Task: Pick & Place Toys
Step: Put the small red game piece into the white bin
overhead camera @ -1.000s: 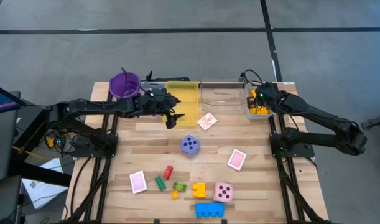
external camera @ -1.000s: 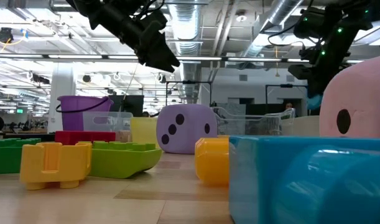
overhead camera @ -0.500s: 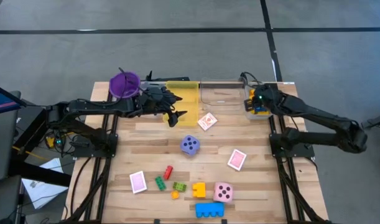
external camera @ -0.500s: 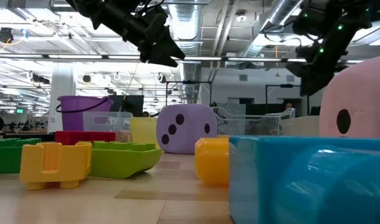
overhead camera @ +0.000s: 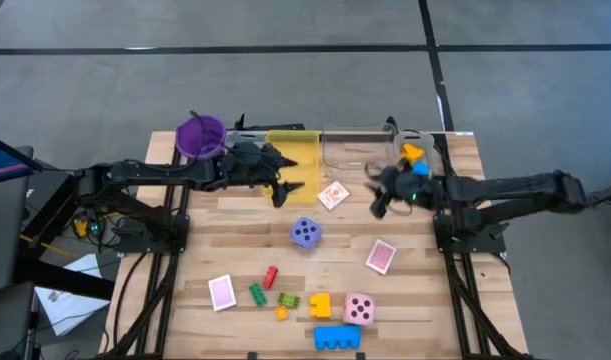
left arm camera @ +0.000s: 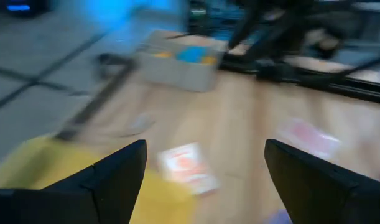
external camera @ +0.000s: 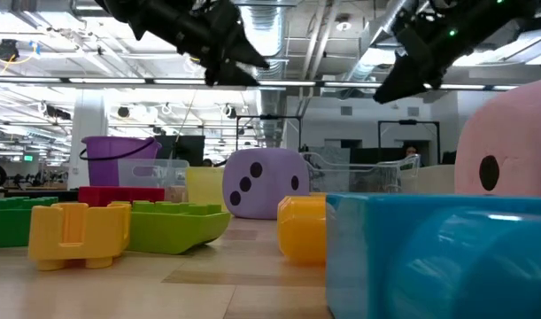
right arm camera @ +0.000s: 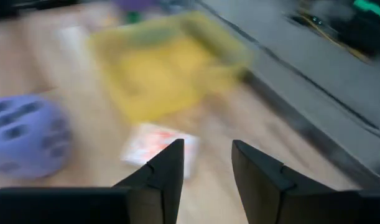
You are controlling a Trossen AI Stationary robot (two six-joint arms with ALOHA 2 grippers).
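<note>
- The right jaws hang well above the wooden counter (overhead camera: 245, 225), a little apart with nothing between them; the left jaws, wide apart and also empty, hover opposite, over the near edge of the flat yellow plastic bin (overhead camera: 293, 160)
- The likely next toy is the purple foam die, sitting on the counter between the two pairs of jaws and ahead of each
- A foam die gives plenty to pinch: I would come down steeply, one finger on either side, and let one arm only go in, since both reaching risks a clash
- The clear plastic bin (overhead camera: 350, 150) stands just behind the right jaws
- The white, red-printed playing card lies near the die, beside the approach
- The pink-backed card (overhead camera: 381, 256), pink foam die (overhead camera: 359, 308) and blue plastic brick (overhead camera: 336, 337) lie well clear
</note>
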